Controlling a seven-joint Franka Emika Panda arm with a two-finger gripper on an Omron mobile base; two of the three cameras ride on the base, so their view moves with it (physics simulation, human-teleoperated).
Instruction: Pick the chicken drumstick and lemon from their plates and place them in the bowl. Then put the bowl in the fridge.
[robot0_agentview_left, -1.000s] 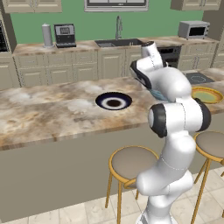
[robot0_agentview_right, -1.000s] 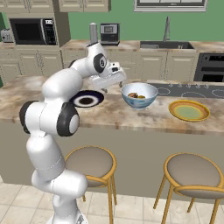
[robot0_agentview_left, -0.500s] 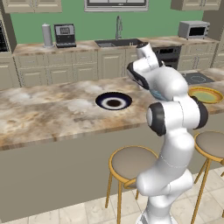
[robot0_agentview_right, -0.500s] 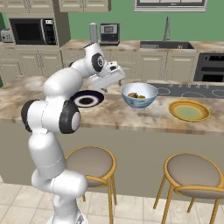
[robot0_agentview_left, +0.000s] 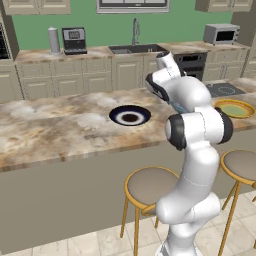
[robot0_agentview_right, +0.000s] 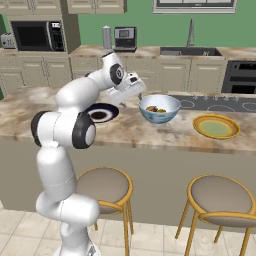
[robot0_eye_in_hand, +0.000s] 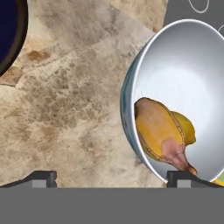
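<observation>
On marble island counter | bowl holds drumstick, lemon | claw spread, empty

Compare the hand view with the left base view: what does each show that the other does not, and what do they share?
Hand view alone: the chicken drumstick and lemon lying inside the bowl. Left base view alone: two stools and the back counter with its sink. Shared: the dark plate, the yellow plate and the marble counter.
</observation>
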